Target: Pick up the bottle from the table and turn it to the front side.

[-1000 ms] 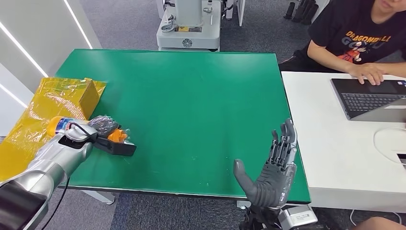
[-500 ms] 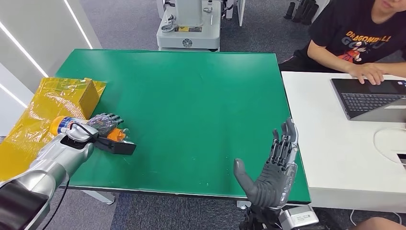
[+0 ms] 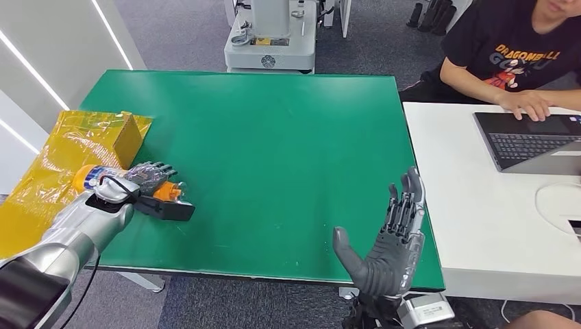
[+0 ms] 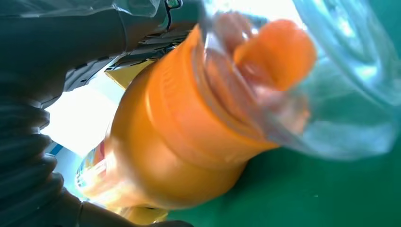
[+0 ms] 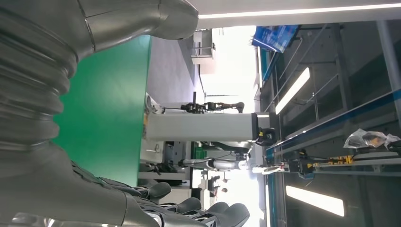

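An orange bottle (image 3: 90, 175) with a blue label and an orange cap (image 3: 167, 192) lies at the left edge of the green table (image 3: 274, 151). Clear plastic covers its cap end (image 4: 340, 94). My left hand (image 3: 140, 188) is open around the bottle (image 4: 179, 137). Its dark fingers (image 3: 156, 169) lie along the bottle's far side and its thumb (image 3: 168, 210) along the near side. My right hand (image 3: 388, 245) stands open with its fingers up at the table's near right edge, nothing in it. My right hand's fingers (image 5: 189, 208) show in the right wrist view.
A yellow plastic bag over a box (image 3: 75, 147) lies just left of the bottle. A white table (image 3: 479, 226) with a laptop (image 3: 527, 140) adjoins on the right, where a person (image 3: 514, 62) sits. A white machine base (image 3: 270, 38) stands beyond the far edge.
My left hand's fingers have straightened out along the bottle's far side, and the bottle has shifted slightly to the right. The right hand has stayed put.
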